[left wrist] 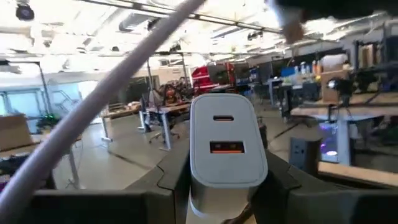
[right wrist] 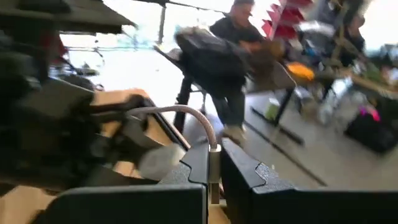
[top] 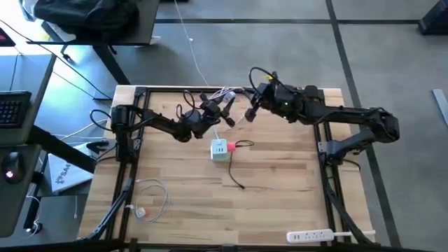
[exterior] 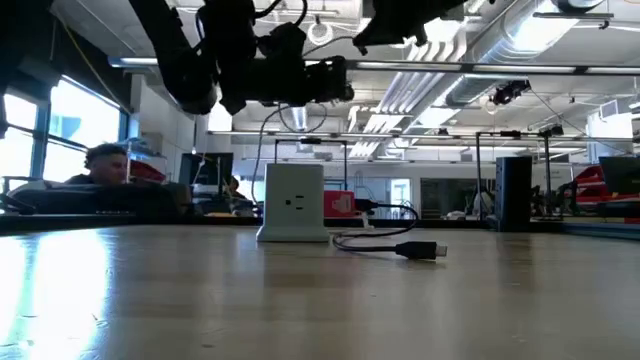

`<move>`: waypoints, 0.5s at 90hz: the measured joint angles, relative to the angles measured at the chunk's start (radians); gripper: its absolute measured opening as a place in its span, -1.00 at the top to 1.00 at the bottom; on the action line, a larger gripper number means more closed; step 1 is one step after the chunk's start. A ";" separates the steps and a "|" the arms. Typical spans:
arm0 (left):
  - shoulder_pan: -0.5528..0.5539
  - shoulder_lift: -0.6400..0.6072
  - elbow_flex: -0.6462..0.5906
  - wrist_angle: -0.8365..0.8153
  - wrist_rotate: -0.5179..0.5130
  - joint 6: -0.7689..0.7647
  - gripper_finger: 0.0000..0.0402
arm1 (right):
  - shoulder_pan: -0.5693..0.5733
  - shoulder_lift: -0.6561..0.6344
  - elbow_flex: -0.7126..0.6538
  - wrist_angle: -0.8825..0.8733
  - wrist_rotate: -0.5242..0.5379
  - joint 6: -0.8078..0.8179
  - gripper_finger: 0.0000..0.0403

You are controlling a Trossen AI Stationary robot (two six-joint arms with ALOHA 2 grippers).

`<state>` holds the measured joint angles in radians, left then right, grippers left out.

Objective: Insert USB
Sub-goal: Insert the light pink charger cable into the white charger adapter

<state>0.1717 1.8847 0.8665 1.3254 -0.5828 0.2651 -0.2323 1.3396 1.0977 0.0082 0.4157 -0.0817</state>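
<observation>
A red plug sits against a white cube on the worktop (top: 280, 196), its black cable (top: 236, 178) trailing away. The USB is held up in the right hand. The left hand (left wrist: 227, 177) is clenched on a white charger (left wrist: 227, 146), whose two ports face outward. The right hand (right wrist: 213, 171), just beside the left hand in the high view, is closed tight on the metal plug (right wrist: 214, 163) of a white cable (right wrist: 180, 113).
</observation>
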 joint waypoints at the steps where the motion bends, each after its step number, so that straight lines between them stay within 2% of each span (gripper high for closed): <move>1: -0.001 0.000 0.000 -0.001 0.002 -0.004 0.50 | -0.002 0.000 0.000 -0.007 0.001 0.008 1.00; 21: -0.009 -0.001 0.001 -0.051 -0.043 -0.008 0.50 | -0.047 -0.010 -0.041 -0.082 0.004 0.146 1.00; 35: -0.009 -0.001 0.001 -0.144 -0.047 -0.083 0.50 | -0.088 -0.043 -0.215 0.027 0.003 0.239 1.00; 45: -0.018 -0.002 0.001 -0.292 -0.048 -0.166 0.50 | -0.095 -0.038 -0.385 0.150 0.001 0.328 1.00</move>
<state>0.1535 1.8828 0.8673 1.0334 -0.6310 0.0993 -0.3275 1.3019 0.7125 0.1586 0.4162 0.2462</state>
